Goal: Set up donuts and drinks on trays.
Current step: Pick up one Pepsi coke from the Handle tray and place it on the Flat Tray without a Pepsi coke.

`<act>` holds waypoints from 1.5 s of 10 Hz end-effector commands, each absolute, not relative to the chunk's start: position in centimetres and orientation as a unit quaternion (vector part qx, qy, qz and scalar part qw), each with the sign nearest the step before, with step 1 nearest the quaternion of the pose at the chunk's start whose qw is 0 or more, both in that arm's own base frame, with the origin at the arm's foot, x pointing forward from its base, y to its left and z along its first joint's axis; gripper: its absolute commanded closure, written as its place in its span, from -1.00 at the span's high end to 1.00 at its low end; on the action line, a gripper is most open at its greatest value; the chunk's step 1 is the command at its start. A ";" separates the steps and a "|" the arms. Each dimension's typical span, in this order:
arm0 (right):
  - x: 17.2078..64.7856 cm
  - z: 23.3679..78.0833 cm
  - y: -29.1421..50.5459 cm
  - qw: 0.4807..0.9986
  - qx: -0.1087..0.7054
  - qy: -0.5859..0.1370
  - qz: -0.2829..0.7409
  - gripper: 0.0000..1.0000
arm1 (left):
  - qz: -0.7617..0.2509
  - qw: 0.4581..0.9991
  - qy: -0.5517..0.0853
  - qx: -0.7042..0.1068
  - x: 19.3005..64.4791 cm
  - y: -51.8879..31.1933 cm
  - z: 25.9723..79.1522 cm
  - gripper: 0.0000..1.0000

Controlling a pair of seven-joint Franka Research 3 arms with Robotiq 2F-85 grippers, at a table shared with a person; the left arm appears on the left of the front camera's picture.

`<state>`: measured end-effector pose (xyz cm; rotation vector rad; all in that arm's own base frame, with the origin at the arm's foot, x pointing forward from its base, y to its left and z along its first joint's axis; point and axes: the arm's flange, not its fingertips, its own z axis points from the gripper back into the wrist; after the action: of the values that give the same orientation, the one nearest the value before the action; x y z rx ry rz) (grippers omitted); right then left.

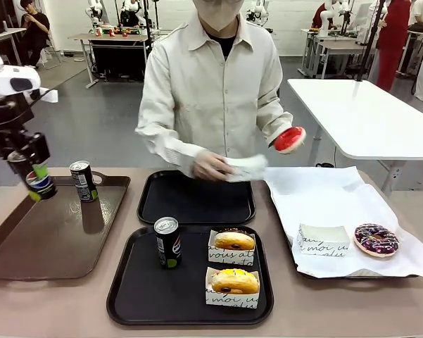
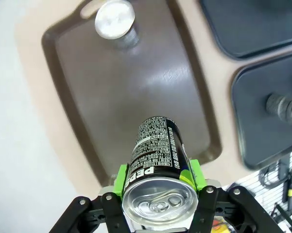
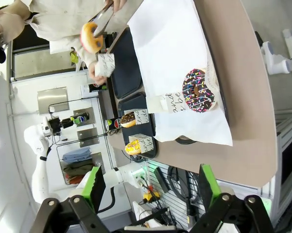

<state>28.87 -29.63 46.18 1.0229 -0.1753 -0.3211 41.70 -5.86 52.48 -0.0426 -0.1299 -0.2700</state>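
My left gripper (image 1: 34, 174) is shut on a black Pepsi can (image 1: 41, 185), held in the air over the left end of the brown tray (image 1: 49, 246). The left wrist view shows its green pads (image 2: 120, 175) on both sides of the can (image 2: 158, 150). On the near black tray (image 1: 137, 296) stand a can (image 1: 167, 241) and two boxed donuts (image 1: 234, 241) (image 1: 234, 282). The far black tray (image 1: 196, 201) is bare. The person holds a red donut (image 1: 290, 139) in tongs and a white paper box (image 1: 246, 167). My right gripper (image 3: 151, 187) stands open, high above the table.
A second can (image 1: 83, 181) stands at the back of the brown tray. At the right, a tray lined with white paper (image 1: 324, 197) carries a purple-sprinkle donut (image 1: 376, 239) and an empty white box (image 1: 322, 241). A white table (image 1: 366, 113) stands behind.
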 end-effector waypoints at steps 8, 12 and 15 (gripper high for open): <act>28.9 46.3 -29.8 0.850 0.496 -0.090 -0.150 1.00 | -0.236 0.968 -0.071 -0.053 53.9 -21.4 52.5 0.16; 28.9 46.3 -29.8 0.850 0.496 -0.090 -0.150 1.00 | -0.286 0.956 -0.035 -0.061 56.9 -25.7 48.1 0.16; 28.9 46.3 -29.8 0.850 0.496 -0.090 -0.150 1.00 | -0.316 0.947 0.020 -0.054 56.6 -27.3 45.4 0.16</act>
<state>28.86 -29.64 46.21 1.0232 -0.1754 -0.3206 56.41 -26.95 44.28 -0.1314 0.0040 -0.5983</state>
